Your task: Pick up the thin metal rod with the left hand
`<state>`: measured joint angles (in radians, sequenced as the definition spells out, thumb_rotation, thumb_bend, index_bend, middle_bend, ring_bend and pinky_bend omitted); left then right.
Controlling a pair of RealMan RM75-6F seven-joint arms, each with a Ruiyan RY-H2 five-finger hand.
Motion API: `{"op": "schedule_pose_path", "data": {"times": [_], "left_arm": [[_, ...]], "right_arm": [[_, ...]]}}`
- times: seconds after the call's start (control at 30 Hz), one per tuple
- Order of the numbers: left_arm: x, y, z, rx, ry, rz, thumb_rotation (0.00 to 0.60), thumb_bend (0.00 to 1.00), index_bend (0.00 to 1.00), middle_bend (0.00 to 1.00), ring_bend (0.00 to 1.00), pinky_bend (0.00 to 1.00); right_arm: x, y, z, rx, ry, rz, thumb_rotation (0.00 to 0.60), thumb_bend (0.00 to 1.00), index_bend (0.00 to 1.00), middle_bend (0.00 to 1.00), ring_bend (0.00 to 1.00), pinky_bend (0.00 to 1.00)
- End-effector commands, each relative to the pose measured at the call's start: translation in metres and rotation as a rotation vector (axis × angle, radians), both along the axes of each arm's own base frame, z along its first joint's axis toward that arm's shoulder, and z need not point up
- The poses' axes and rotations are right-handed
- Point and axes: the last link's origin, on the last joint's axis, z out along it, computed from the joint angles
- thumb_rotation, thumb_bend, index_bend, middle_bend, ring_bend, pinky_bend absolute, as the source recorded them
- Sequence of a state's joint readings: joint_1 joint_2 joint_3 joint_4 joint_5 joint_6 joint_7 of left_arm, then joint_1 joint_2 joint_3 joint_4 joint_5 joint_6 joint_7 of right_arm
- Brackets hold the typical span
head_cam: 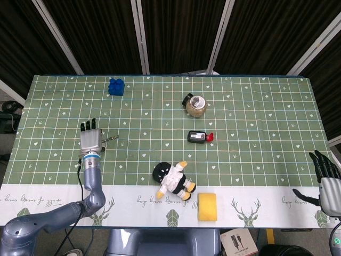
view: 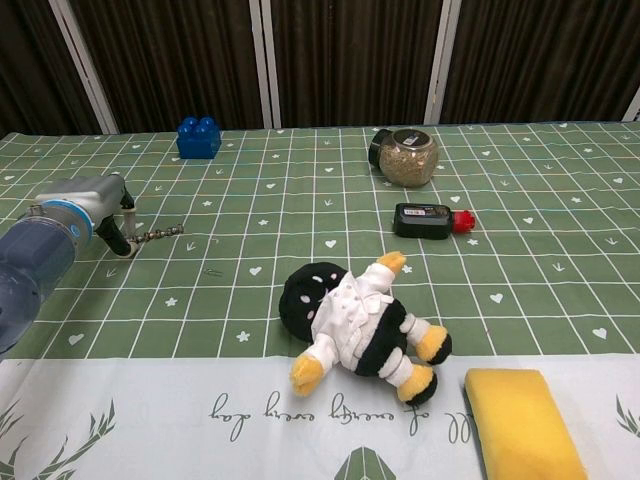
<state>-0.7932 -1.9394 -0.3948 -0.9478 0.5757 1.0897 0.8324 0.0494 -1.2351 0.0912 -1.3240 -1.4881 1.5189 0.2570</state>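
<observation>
My left robot hand (head_cam: pixel 91 140) sits low over the left part of the green patterned tabletop (head_cam: pixel 256 133), its dark fingers (head_cam: pixel 88 126) extended toward 12 o'clock; it holds nothing. The thin metal rod (head_cam: pixel 109 140) lies flat on the tabletop at my hand's 3 o'clock, its near end right at the hand's edge. In the chest view, one finger (view: pixel 118 240) reaches down to the tabletop just beside the rod's left end (view: pixel 160 236); whether they touch I cannot tell. My right robot hand (head_cam: pixel 326 178) hangs off the tabletop's edge at 4 o'clock, fingers spread, holding nothing. A blue plastic building block (head_cam: pixel 116 86) stands well apart from the rod, at its 12 o'clock.
</observation>
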Motion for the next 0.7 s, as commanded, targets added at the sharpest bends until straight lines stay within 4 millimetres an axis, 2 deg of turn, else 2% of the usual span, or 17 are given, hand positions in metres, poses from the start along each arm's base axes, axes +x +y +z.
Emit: {"op": "schedule_pose_path", "data": {"times": [0.03, 0.17, 0.43, 0.53, 0.7], "left_arm": [[-0.001, 0.000, -0.001, -0.002, 0.004, 0.005, 0.600, 0.29, 0.51, 0.00, 0.00, 0.00], [-0.002, 0.001, -0.001, -0.001, 0.004, 0.006, 0.600, 0.30, 0.53, 0.00, 0.00, 0.00], [-0.001, 0.001, 0.001, 0.006, -0.006, -0.007, 0.600, 0.55, 0.57, 0.00, 0.00, 0.00], [0.001, 0.002, 0.007, 0.014, 0.000, -0.033, 0.600, 0.58, 0.57, 0.00, 0.00, 0.00], [0.010, 0.006, 0.032, 0.018, 0.139, -0.161, 0.600, 0.59, 0.59, 0.00, 0.00, 0.00]], "right_arm": [[0.000, 0.000, 0.000, -0.001, 0.000, 0.000, 0.600, 0.04, 0.06, 0.00, 0.00, 0.12], [0.000, 0.000, 0.000, -0.001, -0.001, -0.001, 0.600, 0.04, 0.06, 0.00, 0.00, 0.12], [-0.001, 0.000, 0.000, 0.001, 0.000, -0.001, 0.600, 0.04, 0.06, 0.00, 0.00, 0.12], [-0.001, 0.000, 0.000, 0.001, 0.002, -0.003, 0.600, 0.04, 0.06, 0.00, 0.00, 0.12], [-0.002, 0.000, 0.000, 0.000, 0.000, -0.009, 0.600, 0.04, 0.06, 0.00, 0.00, 0.12]]}}
